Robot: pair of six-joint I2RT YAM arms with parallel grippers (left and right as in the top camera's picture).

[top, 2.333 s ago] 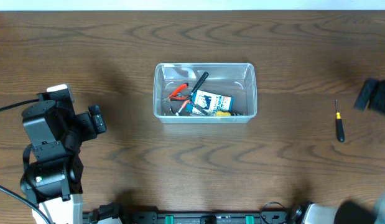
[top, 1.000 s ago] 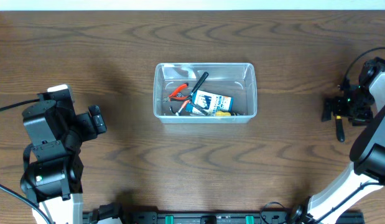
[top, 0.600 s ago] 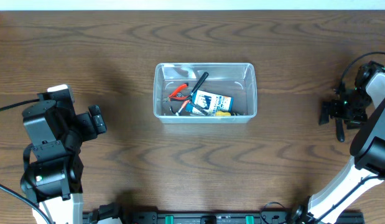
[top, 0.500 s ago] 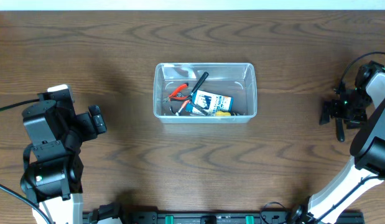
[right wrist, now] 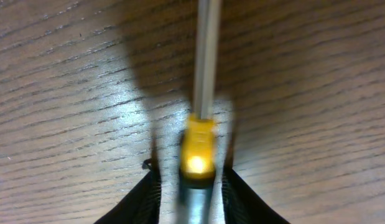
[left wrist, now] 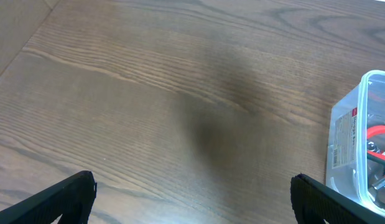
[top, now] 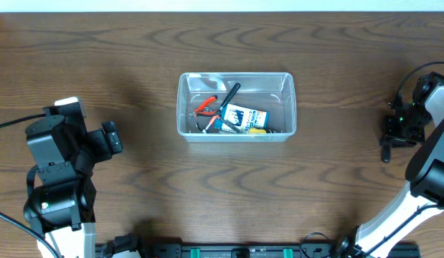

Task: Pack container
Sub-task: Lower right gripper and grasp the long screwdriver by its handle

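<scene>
On the brown wood table (top: 135, 57), the container (top: 237, 74) sits central holding tools, while the right gripper (right wrist: 193, 186), far right, closes on the screwdriver (right wrist: 204, 62) apparently to carry it over, and the left gripper (left wrist: 192, 196) waits spread wide

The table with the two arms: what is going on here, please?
The right gripper is down at a screwdriver that lies on the table at its right side. Its fingers stand on either side of the yellow collar; whether they clamp it is not clear. The left gripper hangs open over bare wood and holds nothing. In the middle, the clear container holds hand tools and a small blue-and-white box.
</scene>
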